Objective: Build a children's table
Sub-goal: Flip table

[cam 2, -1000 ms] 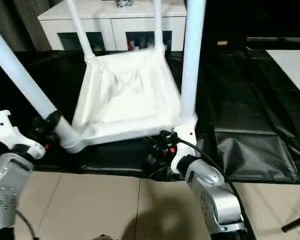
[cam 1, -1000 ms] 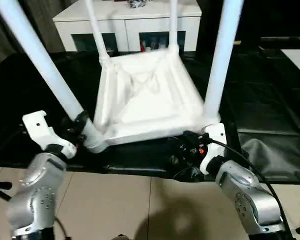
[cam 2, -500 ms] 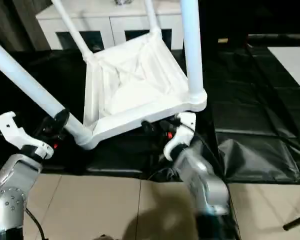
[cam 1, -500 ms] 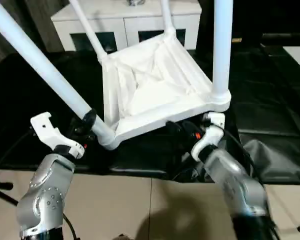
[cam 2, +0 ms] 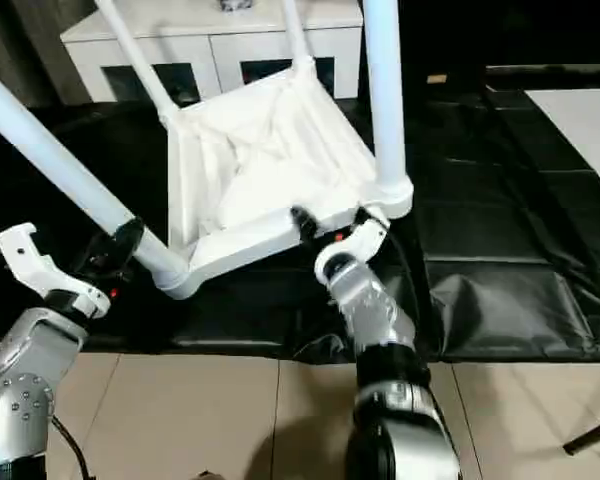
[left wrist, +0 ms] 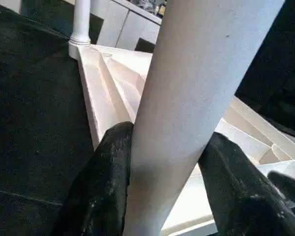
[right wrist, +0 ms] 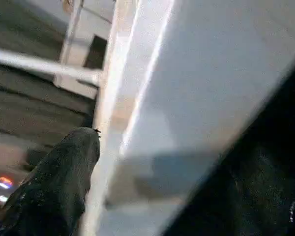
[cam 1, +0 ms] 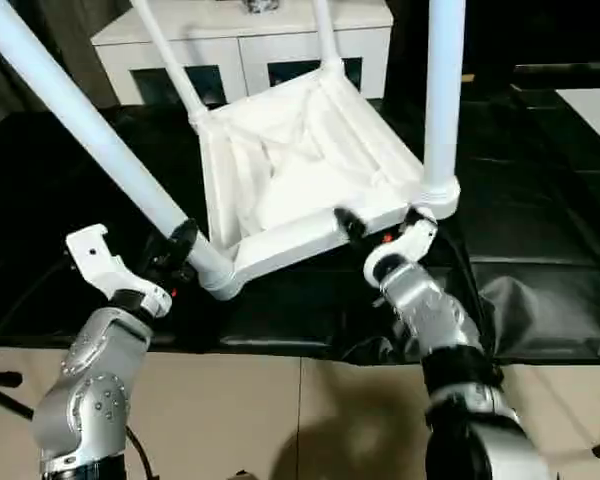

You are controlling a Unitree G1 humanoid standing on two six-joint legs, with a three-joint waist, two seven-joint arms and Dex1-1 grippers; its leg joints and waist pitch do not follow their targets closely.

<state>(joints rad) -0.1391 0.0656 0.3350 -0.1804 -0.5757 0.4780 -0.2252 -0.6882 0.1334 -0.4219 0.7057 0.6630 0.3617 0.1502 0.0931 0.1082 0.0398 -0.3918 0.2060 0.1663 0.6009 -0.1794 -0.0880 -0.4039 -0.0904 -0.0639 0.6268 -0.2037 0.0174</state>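
Flipping stage, we reckon: tabletop [cam 1: 300, 170] tilted above the black mat [cam 1: 540, 250], all four legs fitted. Left gripper [left wrist: 162, 162] clamps the near-left leg [cam 1: 90, 135]; right gripper [cam 1: 365, 228] is open at the near rim. Next: right gripper closes, then left opens, table held still.

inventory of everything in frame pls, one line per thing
tabletop: 1, white, upside down and tilted, above the black mat
legs: 4, white, one at each tabletop corner, pointing up
black mat: 1, black, under the table
cabinet: 1, white with dark glass doors, behind the mat
tiled floor: beige, nearest the robot
left gripper: black fingers shut on the near-left leg
right gripper: black fingers open at the tabletop's near edge
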